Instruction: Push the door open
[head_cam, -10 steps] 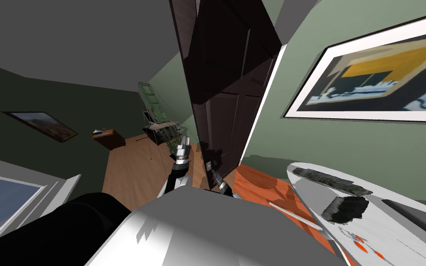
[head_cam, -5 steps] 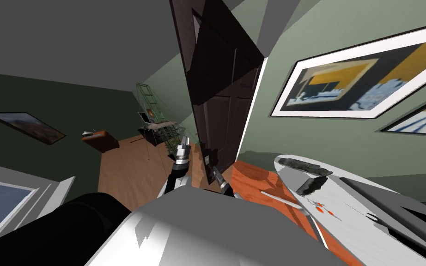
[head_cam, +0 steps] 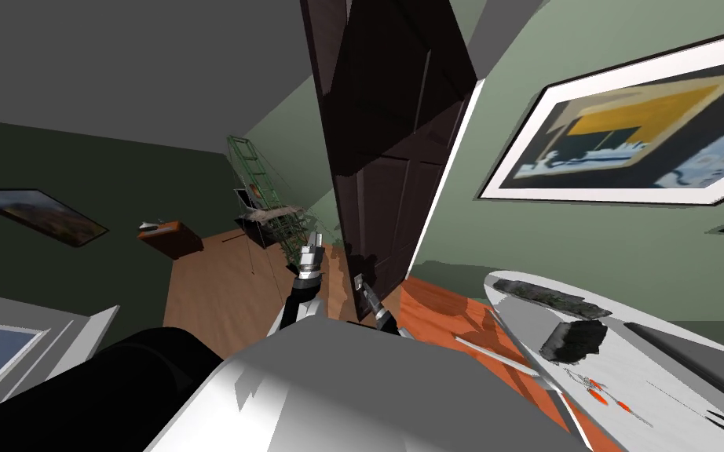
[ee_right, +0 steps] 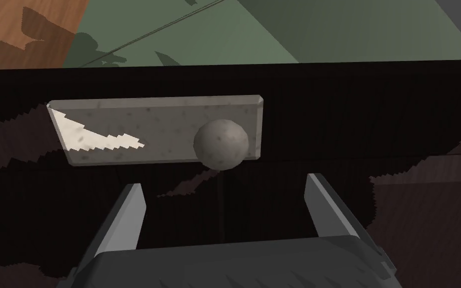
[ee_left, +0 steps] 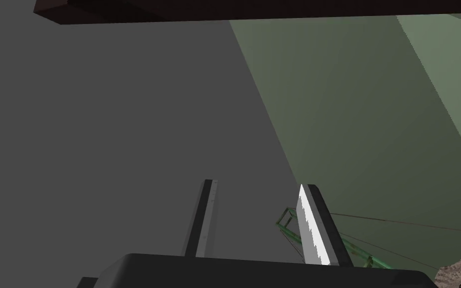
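- Dark brown, almost black, the panelled door [head_cam: 388, 157] stands in front of the robot in the head view, hung on a white frame [head_cam: 445, 188] in the pale green wall.
- It looks to stand ajar: its free edge faces the robot, and wooden floor [head_cam: 227, 290] with a green wire rack [head_cam: 262, 192] shows past that edge.
- The right gripper [head_cam: 362, 287] is at the door near its free edge, at the height of the handle.
- In the right wrist view the right gripper [ee_right: 224, 181] has its jaws spread wide with nothing between them, aimed at the dark door face.
- A round grey knob [ee_right: 221, 145] on a speckled grey plate [ee_right: 154, 129] lies just beyond the fingertips, in line with the gap and not gripped.
- Whether the fingertips touch the door face cannot be told.
- The left gripper [head_cam: 316, 239] is raised beside the door's free edge, clear of it, and its jaws are also apart and empty.
- As a judgement, the task is under way but unfinished: a gap is open and the right hand is placed to push, yet the door is far from swung back.
- What remains is likely a steady push forward on the face near the knob, with the base following, until the doorway is wide.
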### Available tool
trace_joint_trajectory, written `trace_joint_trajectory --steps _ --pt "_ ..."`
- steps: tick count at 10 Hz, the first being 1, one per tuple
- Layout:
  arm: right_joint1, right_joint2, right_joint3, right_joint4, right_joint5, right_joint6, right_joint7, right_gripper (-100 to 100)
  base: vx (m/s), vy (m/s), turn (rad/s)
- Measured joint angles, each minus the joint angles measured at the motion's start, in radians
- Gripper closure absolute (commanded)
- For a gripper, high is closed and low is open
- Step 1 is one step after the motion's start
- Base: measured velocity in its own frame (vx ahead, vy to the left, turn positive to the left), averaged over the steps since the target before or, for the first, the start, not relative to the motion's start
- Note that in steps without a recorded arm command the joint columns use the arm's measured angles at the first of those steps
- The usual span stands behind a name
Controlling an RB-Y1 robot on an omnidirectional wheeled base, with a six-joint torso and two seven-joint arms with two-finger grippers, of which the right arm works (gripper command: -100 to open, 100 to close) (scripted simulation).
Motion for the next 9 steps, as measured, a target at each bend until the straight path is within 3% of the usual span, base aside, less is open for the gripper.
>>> trace_joint_trajectory --steps 2,3,8,9 --pt "-0.004 0.01 -0.006 0.01 -0.001 -0.005 0.004 -100 0.11 0.126 0.006" --pt "-0.004 0.011 -0.006 0.011 -0.001 -0.006 0.005 100 -0.004 -0.007 0.003" --pt "-0.004 0.01 -0.006 0.012 -0.001 -0.003 0.004 100 -0.013 -0.015 0.001" --pt "-0.004 0.01 -0.006 0.011 -0.001 -0.003 0.004 100 0.019 0.111 -0.032"
